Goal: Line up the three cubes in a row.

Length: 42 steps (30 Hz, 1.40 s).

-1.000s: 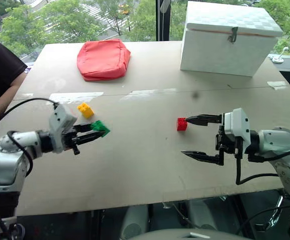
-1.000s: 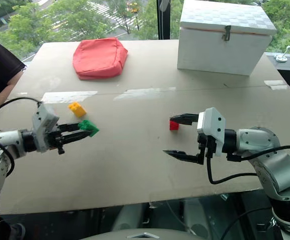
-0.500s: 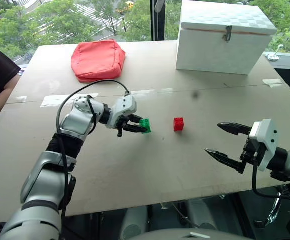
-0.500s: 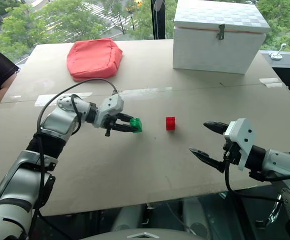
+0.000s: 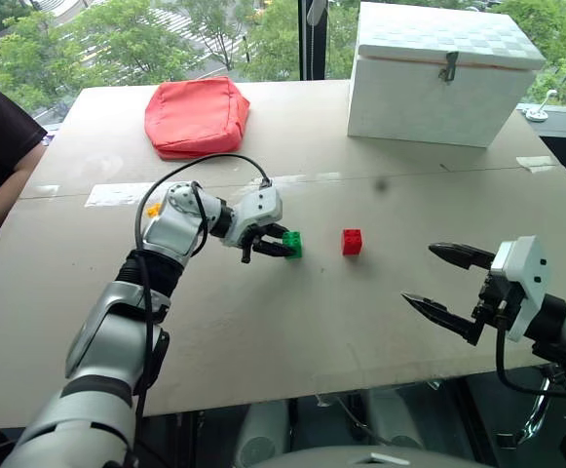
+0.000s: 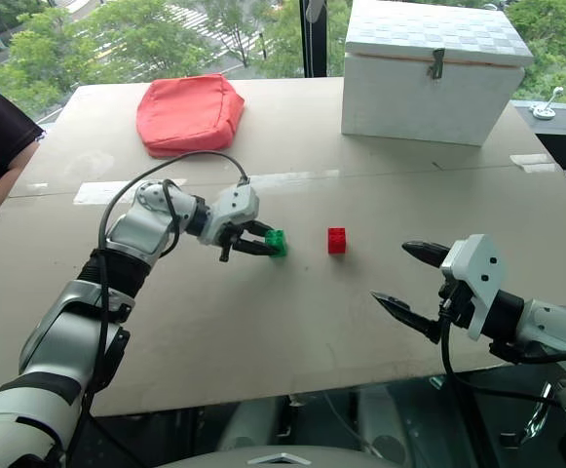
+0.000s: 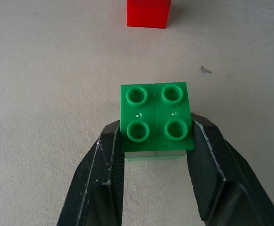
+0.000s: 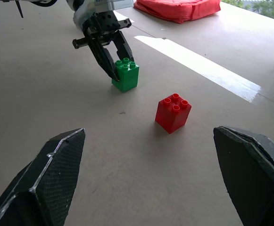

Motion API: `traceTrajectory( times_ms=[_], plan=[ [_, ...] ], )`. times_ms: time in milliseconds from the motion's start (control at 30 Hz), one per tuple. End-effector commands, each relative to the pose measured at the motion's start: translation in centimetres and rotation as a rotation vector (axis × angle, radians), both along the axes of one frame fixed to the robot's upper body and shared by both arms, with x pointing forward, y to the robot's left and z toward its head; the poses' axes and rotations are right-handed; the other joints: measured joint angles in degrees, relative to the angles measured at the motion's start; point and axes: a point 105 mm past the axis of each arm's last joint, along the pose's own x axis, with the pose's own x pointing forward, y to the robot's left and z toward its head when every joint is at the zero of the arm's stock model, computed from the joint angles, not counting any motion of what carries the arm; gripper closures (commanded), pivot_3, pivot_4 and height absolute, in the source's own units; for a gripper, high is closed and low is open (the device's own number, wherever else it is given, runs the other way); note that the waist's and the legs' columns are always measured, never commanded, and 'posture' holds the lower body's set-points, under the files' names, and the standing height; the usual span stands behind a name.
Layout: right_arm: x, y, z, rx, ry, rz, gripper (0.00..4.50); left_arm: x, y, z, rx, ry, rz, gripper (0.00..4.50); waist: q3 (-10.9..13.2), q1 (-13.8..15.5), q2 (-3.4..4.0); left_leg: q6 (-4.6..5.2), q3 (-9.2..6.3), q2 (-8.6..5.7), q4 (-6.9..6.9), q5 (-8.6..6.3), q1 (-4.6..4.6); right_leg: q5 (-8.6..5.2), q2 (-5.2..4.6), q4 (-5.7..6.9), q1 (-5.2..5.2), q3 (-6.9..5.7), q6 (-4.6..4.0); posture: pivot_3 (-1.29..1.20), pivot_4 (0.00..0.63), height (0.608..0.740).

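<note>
The right gripper (image 5: 440, 280) sits nearest the table's front edge, fingers spread wide and empty, well apart from the cubes. Risk: low while it holds off. If it advances toward the red cube (image 5: 352, 242), a wide finger could sweep the cube out of line.

Mid-table, the left gripper (image 7: 155, 141) brackets the green cube (image 7: 156, 117). The cube rests on the table (image 5: 292, 331) with studs up. In the left wrist view both fingers lie against the cube's rear side faces. Whether the grip is firm or releasing cannot be told.

Risks at this station, as judgements:
- Drag on withdrawal. If one finger parts from the cube later than the other, the retreating gripper may twist or shift the cube.
- Tipping. The fingers bear on the rear part only; a lift before full release could tilt the cube.
- Spacing. The green cube stands near the red cube with a clear gap between them. Any nudge toward the red cube could knock it.

Farther back, the yellow cube (image 5: 152, 209) shows as a small patch behind the left arm, well apart from the other two. It is not yet in the row. The arm could brush it when retracting. The cable (image 5: 205, 164) looping over the arm could also catch it.
</note>
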Motion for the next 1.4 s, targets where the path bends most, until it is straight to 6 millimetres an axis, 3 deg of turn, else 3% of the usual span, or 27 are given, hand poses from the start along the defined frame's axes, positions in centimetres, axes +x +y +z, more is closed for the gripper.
traceTrajectory(
  times_ms=[33, 100, 133, 233, 333, 433, 500, 633, 800, 833, 1067, 1233, 1400],
  plan=[
    [-0.2, -0.2, 1.1, -0.004, -0.047, 0.004, 0.0, 0.2, -0.2, 0.8, -0.039, -0.01, 0.018, 1.36, 0.0, 0.0, 0.0, 0.0, 0.0, 0.0, 0.0, 0.0, 0.0, 0.0, 0.0, 0.0, 0.0, 0.0, 0.0, 0.0, 0.15, 0.74],
    [-0.2, -0.2, 1.1, 0.007, -0.042, 0.01, 0.0, 0.3, 0.1, 1.1, -0.053, -0.03, 0.04, 0.29, 0.0, 0.0, 0.0, 0.0, -0.01, 0.0, 0.0, 0.0, 0.0, 0.0, 0.0, 0.0, 0.0, 0.0, 0.0, 0.0, 0.15, 0.74],
    [-0.2, -0.1, 1.1, 0.008, -0.041, 0.014, 0.0, 0.4, 0.5, 1.3, -0.056, -0.039, 0.057, 0.09, 0.0, -0.1, 0.0, 0.0, -0.02, 0.01, 0.0, 0.0, 0.0, 0.0, 0.0, 0.0, 0.0, 0.01, 0.0, 0.0, 0.15, 0.74],
    [-0.1, 0.3, 0.9, 0.022, -0.038, 0.035, 0.0, 0.5, 3.8, 3.7, -0.104, -0.06, 0.198, 0.09, 0.0, -0.5, -0.02, 0.0, -0.04, 0.02, 0.0, 0.0, 0.0, 0.0, 0.01, 0.01, -0.02, 0.02, 0.0, 0.0, 0.15, 0.74],
    [-0.2, 0.4, 0.6, 0.029, -0.035, 0.047, 0.0, 0.0, 5.7, 5.4, -0.17, -0.069, 0.303, 0.09, 0.0, -0.7, -0.02, 0.0, -0.05, 0.16, -0.02, 0.0, 0.02, 0.0, 0.09, 0.06, -0.08, 0.05, 0.01, 0.0, 0.15, 0.74],
    [0.1, 0.8, 0.3, 0.045, -0.031, 0.065, 0.0, 0.2, 10.6, 7.6, -0.306, -0.133, 0.641, 0.09, 0.0, -0.5, -0.01, 0.0, -0.09, 0.24, -0.02, 0.0, 0.04, 0.0, 0.08, 0.07, -0.06, 0.03, 0.01, 0.0, 0.15, 0.74],
    [0.4, 1.0, 0.1, 0.054, -0.03, 0.081, 0.0, 0.4, 14.1, 7.7, -0.315, -0.207, 0.863, 0.09, 0.0, -0.6, -0.03, 0.0, -0.08, 0.26, -0.01, 0.0, 0.05, 0.0, 0.05, 0.07, -0.06, 0.04, 0.01, 0.0, 0.15, 0.74],
    [0.8, 1.5, 0.1, 0.065, -0.031, 0.116, 0.0, -0.6, 15.9, 7.2, -0.36, -0.18, 0.951, 0.09, 0.0, -0.2, -0.09, 0.0, -0.05, 0.23, 0.01, 0.0, 0.09, 0.01, 0.02, 0.08, -0.04, 0.04, 0.02, 0.0, 0.15, 0.74],
    [1.1, 1.7, -0.2, 0.055, -0.024, 0.148, 0.0, -1.4, 16.6, 6.6, -0.274, -0.198, 0.907, 0.09, -0.1, 0.5, -0.14, -0.01, -0.06, 0.2, 0.02, 0.0, 0.08, 0.02, -0.03, 0.07, -0.01, 0.0, -0.02, 0.0, 0.15, 0.74],
    [1.1, 1.7, -0.2, 0.059, -0.024, 0.148, 0.0, -1.5, 16.7, 6.3, -0.257, -0.198, 0.893, 0.09, -0.1, 0.6, -0.14, -0.01, -0.05, 0.19, 0.02, 0.0, 0.07, 0.04, -0.03, 0.06, -0.01, 0.0, -0.07, 0.0, 0.15, 0.74],
    [1.0, 2.1, -0.6, 0.063, -0.015, 0.161, 0.0, -4.4, 9.0, 4.2, -0.225, -0.042, 0.373, 0.09, -0.1, 1.2, -0.14, -0.01, 0.08, 0.17, 0.03, 0.0, 0.06, -0.02, -0.07, 0.06, -0.01, -0.01, -0.4, 0.0, 0.15, 0.74],
    [0.6, 2.1, -0.3, 0.055, -0.015, 0.176, 0.0, -1.8, 5.1, 2.8, -0.128, -0.05, 0.142, 0.09, -0.1, 1.3, -0.18, -0.01, 0.07, 0.0, 0.24, 0.0, 0.12, -0.09, -0.04, 0.06, 0.24, -0.18, -0.29, 0.0, 0.15, 0.74],
    [0.2, 1.5, -0.3, 0.017, -0.02, 0.158, 0.0, 0.4, 2.4, 1.9, -0.061, -0.056, 0.022, 0.09, -0.1, 0.9, -0.18, 0.05, 0.1, -0.06, 0.3, -0.03, 0.06, -0.02, -0.03, 0.02, 0.25, -0.14, -0.33, 0.0, 0.15, 0.74]
  ],
)
